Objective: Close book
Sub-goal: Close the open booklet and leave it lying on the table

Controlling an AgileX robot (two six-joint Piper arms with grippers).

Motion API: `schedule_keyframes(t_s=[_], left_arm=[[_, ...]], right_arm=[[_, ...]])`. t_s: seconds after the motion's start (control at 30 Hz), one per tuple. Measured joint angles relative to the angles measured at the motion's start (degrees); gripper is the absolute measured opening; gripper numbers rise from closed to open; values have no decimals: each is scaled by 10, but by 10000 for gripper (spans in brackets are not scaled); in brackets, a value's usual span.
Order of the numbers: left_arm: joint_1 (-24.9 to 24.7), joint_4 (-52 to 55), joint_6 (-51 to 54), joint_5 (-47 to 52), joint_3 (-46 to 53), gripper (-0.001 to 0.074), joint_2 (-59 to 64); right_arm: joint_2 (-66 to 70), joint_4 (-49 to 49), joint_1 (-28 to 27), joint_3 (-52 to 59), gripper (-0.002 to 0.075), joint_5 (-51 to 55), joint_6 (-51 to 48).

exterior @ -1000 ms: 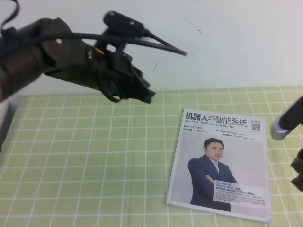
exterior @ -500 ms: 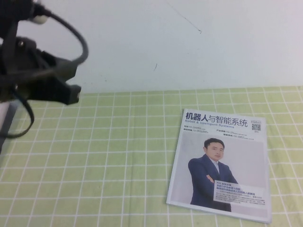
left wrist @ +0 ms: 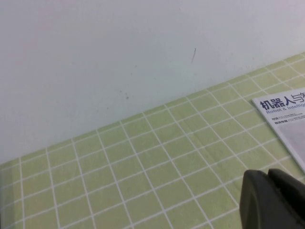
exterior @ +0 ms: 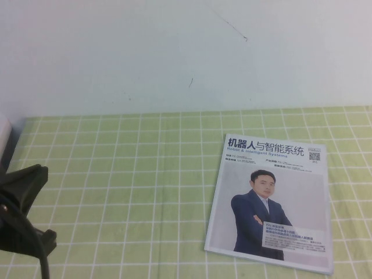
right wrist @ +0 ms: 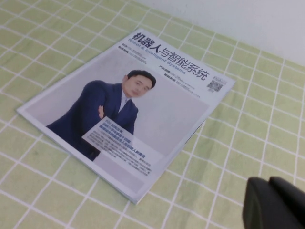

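On the green cloth [exterior: 116,174] I log the book [exterior: 270,203] closed at 4 o'clock, task seemingly done; left gripper [left wrist: 268,177] at 8, right gripper [right wrist: 269,181] out of view to the right, jaws pressed together.

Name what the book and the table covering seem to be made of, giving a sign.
Book: paper, smooth printed cover, thin page edges showing. Table covering: probably cloth or vinyl, matte green with white grid. Left gripper sits by the table's left edge, right gripper near the book.
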Motion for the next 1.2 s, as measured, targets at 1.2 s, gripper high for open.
schedule_keyframes(t_s=[1.2], left_arm=[[11, -4, 23, -23, 62, -4, -100]], right_arm=[[-41, 18, 0, 7, -2, 64, 11]])
